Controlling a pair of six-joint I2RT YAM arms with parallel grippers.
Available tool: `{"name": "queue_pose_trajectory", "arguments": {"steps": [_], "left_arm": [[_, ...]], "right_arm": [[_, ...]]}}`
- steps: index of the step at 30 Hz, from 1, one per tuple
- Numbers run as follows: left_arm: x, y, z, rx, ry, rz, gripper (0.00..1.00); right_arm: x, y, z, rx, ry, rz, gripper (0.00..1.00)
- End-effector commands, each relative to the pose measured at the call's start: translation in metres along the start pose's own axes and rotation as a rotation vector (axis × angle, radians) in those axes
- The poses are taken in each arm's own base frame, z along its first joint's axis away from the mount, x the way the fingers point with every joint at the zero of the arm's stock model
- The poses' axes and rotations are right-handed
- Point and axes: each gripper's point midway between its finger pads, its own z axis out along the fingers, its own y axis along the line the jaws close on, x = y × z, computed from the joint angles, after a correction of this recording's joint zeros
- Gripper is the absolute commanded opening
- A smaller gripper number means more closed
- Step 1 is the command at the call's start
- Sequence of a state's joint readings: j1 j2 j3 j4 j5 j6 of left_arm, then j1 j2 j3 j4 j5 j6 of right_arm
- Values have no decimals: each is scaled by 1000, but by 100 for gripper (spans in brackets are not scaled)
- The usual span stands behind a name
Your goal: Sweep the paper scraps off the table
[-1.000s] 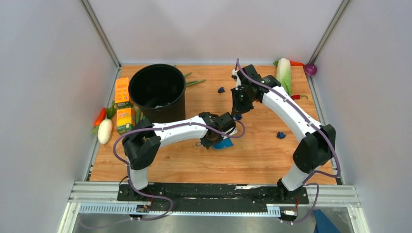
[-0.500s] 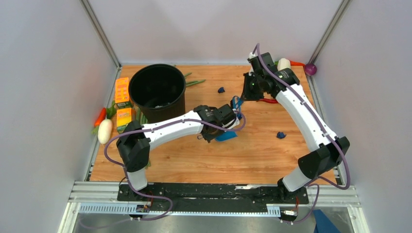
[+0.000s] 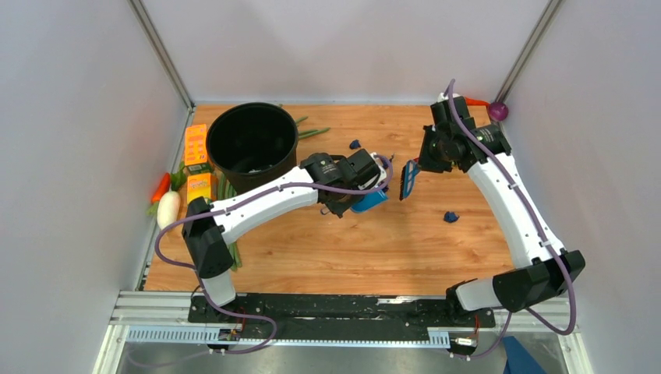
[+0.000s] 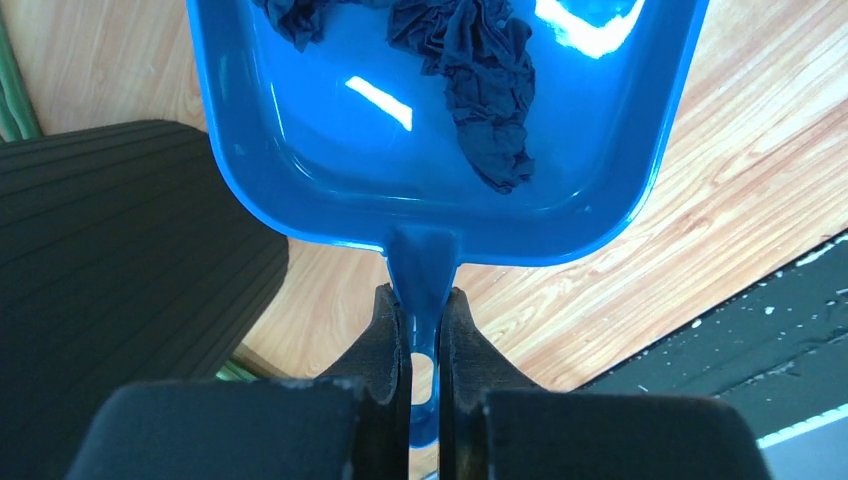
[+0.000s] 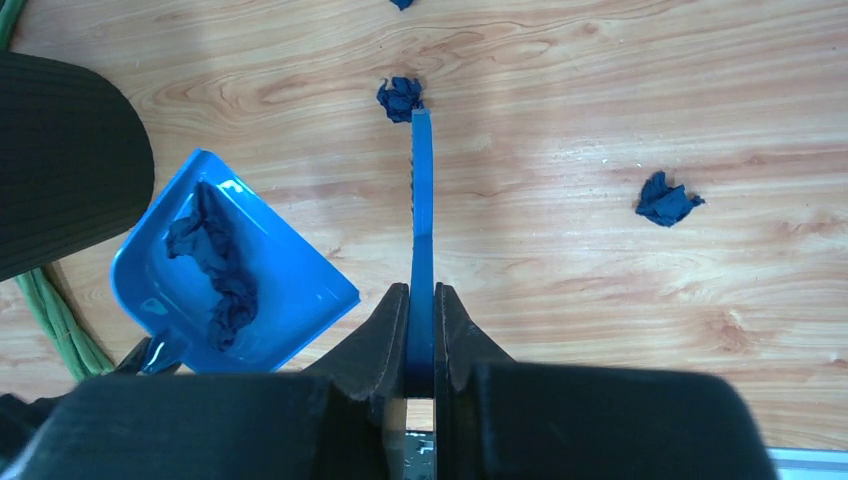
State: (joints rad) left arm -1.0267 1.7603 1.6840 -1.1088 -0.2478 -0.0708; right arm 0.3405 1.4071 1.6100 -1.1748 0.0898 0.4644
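My left gripper (image 3: 357, 191) is shut on the handle of the light blue dustpan (image 3: 368, 202), held tilted just right of the bin. In the left wrist view the jaws (image 4: 424, 312) pinch the handle, and the pan (image 4: 300, 170) holds dark navy paper scraps (image 4: 485, 90). My right gripper (image 3: 425, 161) is shut on the blue hand brush (image 3: 407, 179), seen edge-on in the right wrist view (image 5: 421, 200). Loose paper scraps lie on the table (image 3: 374, 249) at the far middle (image 3: 355, 143) and right of centre (image 3: 450, 216). One scrap (image 5: 400, 97) lies just past the brush tip, another (image 5: 667, 198) to its right.
A tall black bin (image 3: 253, 148) stands at the far left. Orange boxes (image 3: 196, 148), a white radish (image 3: 167, 210) and a carrot lie along the left wall. Green beans (image 3: 312, 132) lie behind the bin. A purple ball (image 3: 499, 111) sits in the far right corner. A black rail (image 3: 343, 308) runs along the near edge.
My right arm has swung right and away with the brush, now covering the cabbage at the back right. My left arm has carried the dustpan slightly farther and right.
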Motion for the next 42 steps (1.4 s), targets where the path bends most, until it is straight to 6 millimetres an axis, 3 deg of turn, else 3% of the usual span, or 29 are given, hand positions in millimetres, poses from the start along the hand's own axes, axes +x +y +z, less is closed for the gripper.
{"name": "queue_pose_trajectory", "arguments": {"steps": [1, 13, 21, 42], "left_arm": [[-11, 7, -40, 2, -73, -130, 0], [-41, 6, -90, 90, -175, -358, 0], [-54, 17, -120, 152, -267, -495, 0], [-42, 79, -151, 109, -443, -761, 0]], "right_arm": [[5, -10, -15, 9, -20, 55, 0], [29, -13, -24, -32, 10, 68, 0], [41, -16, -26, -48, 26, 68, 0], [56, -8, -30, -124, 68, 27, 0]]}}
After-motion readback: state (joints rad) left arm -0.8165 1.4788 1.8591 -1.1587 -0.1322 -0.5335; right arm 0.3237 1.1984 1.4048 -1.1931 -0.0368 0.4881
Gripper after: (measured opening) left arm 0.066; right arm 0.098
